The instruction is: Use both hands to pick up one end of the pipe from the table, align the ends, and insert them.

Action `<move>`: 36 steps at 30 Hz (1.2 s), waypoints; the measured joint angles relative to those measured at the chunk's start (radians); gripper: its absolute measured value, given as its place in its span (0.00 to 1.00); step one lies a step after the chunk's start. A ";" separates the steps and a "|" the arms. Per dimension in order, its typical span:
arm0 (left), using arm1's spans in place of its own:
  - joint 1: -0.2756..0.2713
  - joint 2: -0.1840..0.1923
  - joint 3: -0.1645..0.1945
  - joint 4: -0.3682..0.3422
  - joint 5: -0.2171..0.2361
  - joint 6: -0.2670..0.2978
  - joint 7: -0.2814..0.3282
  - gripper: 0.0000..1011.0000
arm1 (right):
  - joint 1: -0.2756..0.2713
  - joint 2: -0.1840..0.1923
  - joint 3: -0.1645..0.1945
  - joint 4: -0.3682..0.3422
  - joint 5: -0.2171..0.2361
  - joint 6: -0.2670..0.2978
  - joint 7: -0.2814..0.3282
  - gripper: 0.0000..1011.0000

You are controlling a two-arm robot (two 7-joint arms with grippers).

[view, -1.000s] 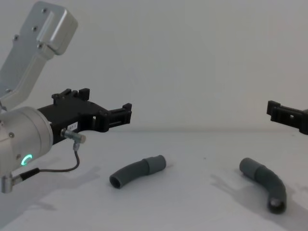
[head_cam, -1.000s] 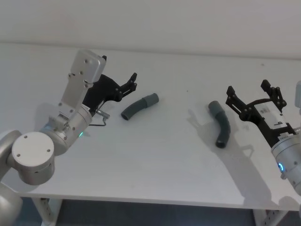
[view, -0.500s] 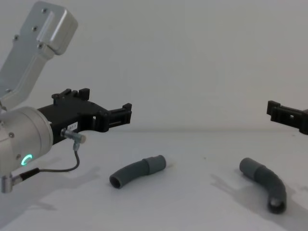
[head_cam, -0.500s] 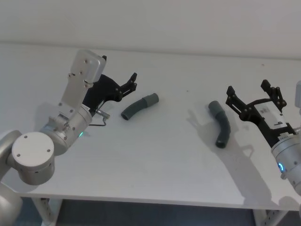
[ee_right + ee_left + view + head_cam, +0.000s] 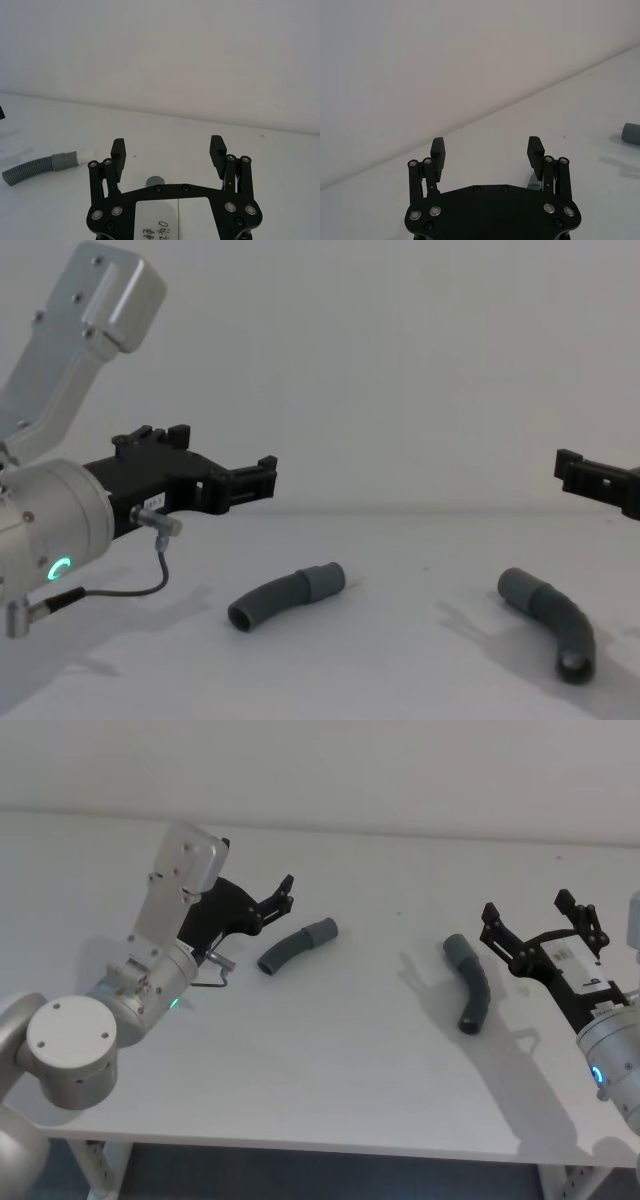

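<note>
Grey pipe (image 5: 297,947) on table (image 5: 350,1050), left pincer (image 5: 285,893) spread, right pincer (image 5: 527,906) spread

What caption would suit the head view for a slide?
Open left end effector and open right end effector hover above the table, near the left pipe piece and right pipe piece.

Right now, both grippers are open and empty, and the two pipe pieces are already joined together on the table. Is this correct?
Not quite: nothing is joined. The head view shows the left piece and the right piece lying apart on the table. The rest holds: the left gripper and the right gripper are open and empty.
</note>
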 joint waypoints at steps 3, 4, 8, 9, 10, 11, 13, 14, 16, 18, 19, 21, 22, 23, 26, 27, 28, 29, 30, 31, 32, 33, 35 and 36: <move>-0.011 -0.001 0.002 0.000 -0.011 0.030 -0.020 0.99 | 0.000 0.000 0.000 0.000 0.000 0.000 0.000 0.99; -0.013 0.000 0.002 0.000 -0.013 0.037 -0.026 0.99 | 0.000 0.000 0.000 0.000 0.000 0.000 0.000 0.99; -0.023 0.003 0.004 0.000 -0.029 0.070 -0.054 0.99 | 0.000 0.000 0.000 0.000 0.000 0.000 0.000 0.99; -0.032 0.008 0.005 -0.001 -0.042 0.096 -0.077 0.99 | 0.000 0.000 0.000 0.000 0.000 0.000 0.000 0.99; -0.036 0.011 0.005 -0.002 -0.046 0.105 -0.085 0.99 | 0.000 0.000 0.000 0.000 0.000 0.000 0.000 0.99; -0.039 0.014 0.005 -0.002 -0.052 0.116 -0.098 0.99 | 0.000 0.000 0.000 0.000 0.000 0.000 0.000 0.99; -0.049 0.022 0.006 -0.004 -0.066 0.145 -0.127 0.99 | 0.000 0.000 0.000 0.000 0.000 0.000 0.000 0.99; -0.054 0.026 0.007 -0.005 -0.071 0.154 -0.138 0.99 | 0.000 0.000 0.000 0.000 0.000 0.000 0.000 0.99; -0.067 0.037 0.008 -0.006 -0.084 0.183 -0.171 0.99 | 0.000 0.000 0.000 0.000 0.000 0.000 0.000 0.99; -0.078 0.047 0.010 -0.006 -0.094 0.206 -0.198 0.99 | 0.000 0.000 0.000 0.000 0.000 0.000 0.000 0.99; -0.089 0.055 0.014 -0.006 -0.100 0.226 -0.222 0.99 | 0.000 0.000 0.000 0.000 0.000 0.000 0.000 0.99; -0.108 0.068 0.022 -0.002 -0.108 0.256 -0.263 0.99 | 0.000 0.000 0.000 0.000 0.000 0.000 0.000 0.99; -0.108 0.068 0.022 -0.002 -0.108 0.256 -0.263 0.99 | 0.000 0.000 0.000 0.000 0.000 0.000 0.000 0.99; -0.122 0.077 0.028 0.004 -0.111 0.273 -0.288 0.99 | 0.000 0.000 0.000 0.000 0.000 0.000 0.000 0.99; -0.158 0.093 0.046 0.023 -0.114 0.301 -0.340 0.99 | 0.000 0.000 0.000 0.000 0.000 0.000 0.000 0.99; -0.177 0.098 0.055 0.036 -0.115 0.312 -0.366 0.99 | 0.000 0.000 0.000 0.000 0.000 0.000 0.000 0.99; -0.189 0.101 0.060 0.045 -0.116 0.319 -0.383 0.99 | 0.000 0.000 0.000 0.000 0.000 0.000 0.000 0.99; -0.196 0.102 0.064 0.050 -0.116 0.323 -0.395 0.99 | 0.000 0.000 0.000 0.000 0.000 0.000 0.000 0.99; -0.207 0.104 0.069 0.059 -0.116 0.328 -0.406 0.99 | 0.000 0.000 0.000 0.000 0.000 0.000 0.000 0.99; -0.224 0.106 0.077 0.074 -0.117 0.336 -0.431 0.99 | 0.000 0.000 0.000 0.000 0.000 0.000 0.000 0.99; -0.232 0.106 0.081 0.082 -0.118 0.339 -0.440 0.99 | 0.000 0.000 0.000 0.000 0.000 0.000 0.000 0.99; -0.243 0.107 0.085 0.089 -0.118 0.342 -0.449 0.99 | 0.000 0.000 0.000 0.000 0.000 0.000 0.000 0.99; -0.263 0.107 0.094 0.111 -0.120 0.349 -0.472 0.99 | 0.000 0.000 0.000 0.000 0.000 0.000 0.000 0.99; -0.270 0.107 0.097 0.118 -0.121 0.352 -0.478 0.99 | 0.000 0.000 0.000 0.000 0.000 0.000 0.000 0.99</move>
